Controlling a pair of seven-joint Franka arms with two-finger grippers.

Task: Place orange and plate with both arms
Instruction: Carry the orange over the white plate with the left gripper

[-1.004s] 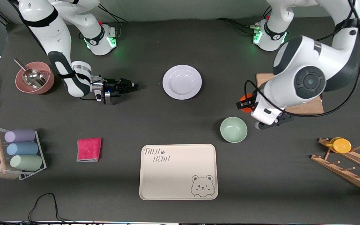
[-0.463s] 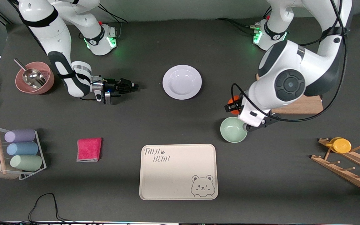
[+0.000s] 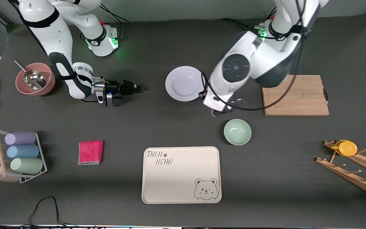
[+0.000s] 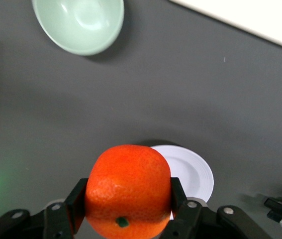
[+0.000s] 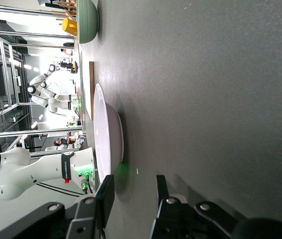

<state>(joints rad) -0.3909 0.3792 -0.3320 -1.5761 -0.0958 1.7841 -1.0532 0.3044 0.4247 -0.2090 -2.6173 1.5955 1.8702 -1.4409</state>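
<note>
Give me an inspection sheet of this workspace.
Surface: dark mat.
Job's things: orange clamped in the left gripper, up beside the plate; plate lies bare.
Clutter: green bowl, tray, board, pink cloth, cup rack, pink bowl with scoop, peg rack.
Grippers: right gripper low by the plate, open, waiting.
Cables: black lead at the mat's near edge.
Surroundings: people and another white robot in the background.

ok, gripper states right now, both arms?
Left gripper: closed on the orange, in the air beside the plate.
Right gripper: open, holding nothing, low over the table toward the right arm's end from the plate.
</note>
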